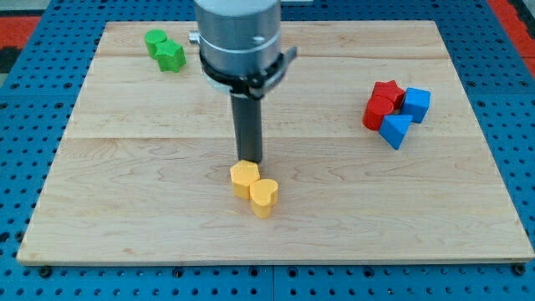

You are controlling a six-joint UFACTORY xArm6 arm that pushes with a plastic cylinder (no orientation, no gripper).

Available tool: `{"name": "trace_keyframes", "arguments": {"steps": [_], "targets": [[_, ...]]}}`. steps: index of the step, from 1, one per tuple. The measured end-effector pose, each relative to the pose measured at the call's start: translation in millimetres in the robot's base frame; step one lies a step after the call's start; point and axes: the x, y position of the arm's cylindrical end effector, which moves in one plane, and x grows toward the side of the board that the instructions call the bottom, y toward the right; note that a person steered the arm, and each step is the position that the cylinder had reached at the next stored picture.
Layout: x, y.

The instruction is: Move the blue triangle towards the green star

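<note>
The blue triangle [395,130] lies at the view's right, touching a red round block [377,112], a red star [389,90] and a blue cube [415,104]. The green star [171,56] sits at the view's top left, beside a green round block [155,40]. My tip [248,160] is near the board's middle, just above a yellow hexagon [244,178], far left of the blue triangle and well below and right of the green star.
A yellow heart-shaped block [263,197] touches the yellow hexagon on its lower right. The wooden board [125,192] lies on a blue perforated table. The arm's grey body [238,38] hangs over the board's top middle.
</note>
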Motion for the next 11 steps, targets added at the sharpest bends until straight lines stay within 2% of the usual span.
{"name": "trace_keyframes", "arguments": {"steps": [1,2,3,4,5,6,7,8,9,10,11], "targets": [[8,-11],[-2,46],[-7,188],[-26,211],[-70,206],[-85,176],[-57,129],[-57,66],[-31,47],[-78,-15],[-62,-43]]}}
